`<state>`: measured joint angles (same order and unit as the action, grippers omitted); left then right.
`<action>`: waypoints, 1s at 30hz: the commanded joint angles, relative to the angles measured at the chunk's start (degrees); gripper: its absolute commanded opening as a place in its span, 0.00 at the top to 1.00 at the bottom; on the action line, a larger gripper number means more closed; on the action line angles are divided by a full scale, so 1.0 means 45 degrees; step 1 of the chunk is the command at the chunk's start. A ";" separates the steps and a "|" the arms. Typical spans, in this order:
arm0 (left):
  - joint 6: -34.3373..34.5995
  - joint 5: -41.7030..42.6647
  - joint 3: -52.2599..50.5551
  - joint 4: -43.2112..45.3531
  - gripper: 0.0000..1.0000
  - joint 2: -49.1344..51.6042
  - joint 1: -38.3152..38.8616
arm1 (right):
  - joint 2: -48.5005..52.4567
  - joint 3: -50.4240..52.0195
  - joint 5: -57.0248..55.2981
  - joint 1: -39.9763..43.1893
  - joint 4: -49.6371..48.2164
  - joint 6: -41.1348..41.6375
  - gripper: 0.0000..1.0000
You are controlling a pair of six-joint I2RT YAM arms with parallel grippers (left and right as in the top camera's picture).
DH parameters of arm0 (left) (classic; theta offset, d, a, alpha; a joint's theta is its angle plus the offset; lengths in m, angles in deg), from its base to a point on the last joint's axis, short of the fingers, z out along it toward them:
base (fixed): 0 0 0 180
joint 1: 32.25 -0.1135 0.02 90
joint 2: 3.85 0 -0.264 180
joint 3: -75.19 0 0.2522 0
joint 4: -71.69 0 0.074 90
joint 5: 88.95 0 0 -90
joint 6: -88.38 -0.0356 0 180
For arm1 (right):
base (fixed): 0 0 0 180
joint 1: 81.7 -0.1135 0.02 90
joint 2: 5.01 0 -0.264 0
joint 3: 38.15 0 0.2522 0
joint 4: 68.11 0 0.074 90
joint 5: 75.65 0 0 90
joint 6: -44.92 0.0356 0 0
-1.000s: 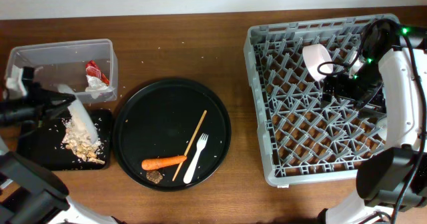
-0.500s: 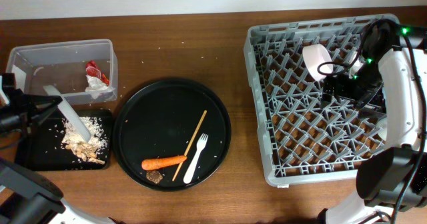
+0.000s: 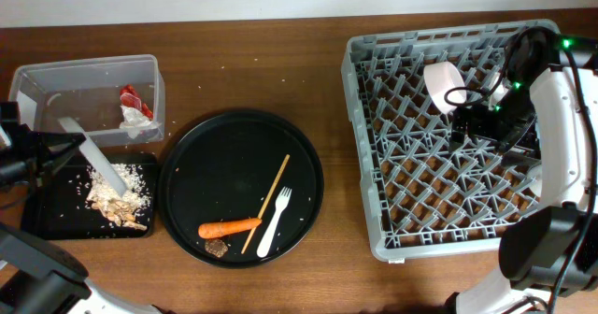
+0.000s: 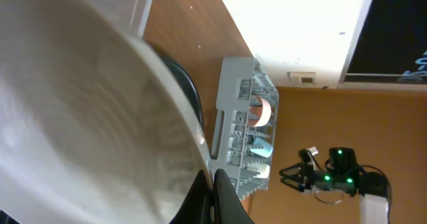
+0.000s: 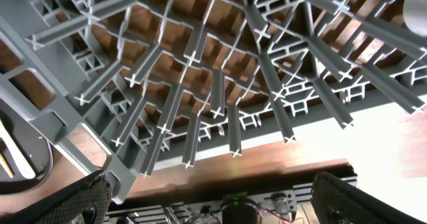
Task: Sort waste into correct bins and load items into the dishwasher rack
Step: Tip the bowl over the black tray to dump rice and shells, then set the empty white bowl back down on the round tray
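My left gripper (image 3: 54, 151) is shut on the rim of the white plate (image 3: 93, 155), which stands tilted on edge over the shallow black tray (image 3: 56, 216). In the left wrist view the plate (image 4: 80, 104) fills the left side, with the fingers (image 4: 223, 201) pinched on its rim. Pale food scraps (image 3: 120, 194) lie in that tray. The clear tub (image 3: 84, 76) holds the red wrapper (image 3: 133, 98) and white tissue (image 3: 136, 116). My right gripper (image 3: 467, 118) hangs open over the grey rack (image 3: 374, 155), beside the pink bowl (image 3: 442, 84). Its view shows mostly rack lattice (image 5: 200, 71).
A round black tray (image 3: 241, 155) in the middle carries an orange carrot (image 3: 228, 227), a white fork (image 3: 275, 222), a wooden stick (image 3: 266, 202) and a small brown bit (image 3: 217, 248). Crumbs dot the wooden table near the tub.
The left gripper has drawn back to the left and tipped the plate steeper; the scraps that were on it now lie in the black tray. The right arm has not moved.
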<state>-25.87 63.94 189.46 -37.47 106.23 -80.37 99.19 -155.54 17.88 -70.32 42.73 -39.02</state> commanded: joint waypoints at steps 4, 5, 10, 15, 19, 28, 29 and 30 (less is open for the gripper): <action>-0.0301 -0.0044 0.0058 -0.0301 1.00 -0.0612 0.0083 | 0.0029 0.0029 -0.0126 -0.0019 0.0058 0.0078 0.01; -0.0301 -0.0034 0.0058 -0.0301 1.00 -0.0811 0.0170 | 0.0029 0.0029 -0.0126 -0.0019 0.0058 0.0078 0.01; -0.0253 -0.0291 0.0058 -0.0296 1.00 -0.2045 0.1311 | 0.0029 0.0029 -0.0126 -0.0019 0.0058 0.0073 0.01; 0.0520 -0.1608 0.0058 0.0933 1.00 -0.2574 0.5124 | 0.0029 0.0034 -0.0117 -0.0019 0.0058 0.0078 0.01; 0.4056 -0.6067 0.0058 0.3483 1.00 -0.2545 0.9141 | 0.0029 0.0029 -0.0117 -0.0019 0.0058 0.0078 0.01; 0.8417 -1.3095 0.0019 0.5377 1.00 -0.0636 1.5625 | 0.0029 0.0029 -0.0117 -0.0019 0.0063 0.0078 0.01; 0.8884 -1.3362 0.0019 0.5411 1.00 -0.0189 1.6028 | 0.0029 0.0029 -0.0117 -0.0019 0.0058 0.0078 0.01; 0.9224 -1.3435 0.0019 0.5455 1.00 0.0277 1.6330 | 0.0029 0.0029 -0.0117 -0.0019 0.0058 0.0078 0.01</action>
<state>7.13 12.16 189.35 -13.32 102.34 -10.12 99.19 -155.43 17.85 -70.32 42.73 -39.02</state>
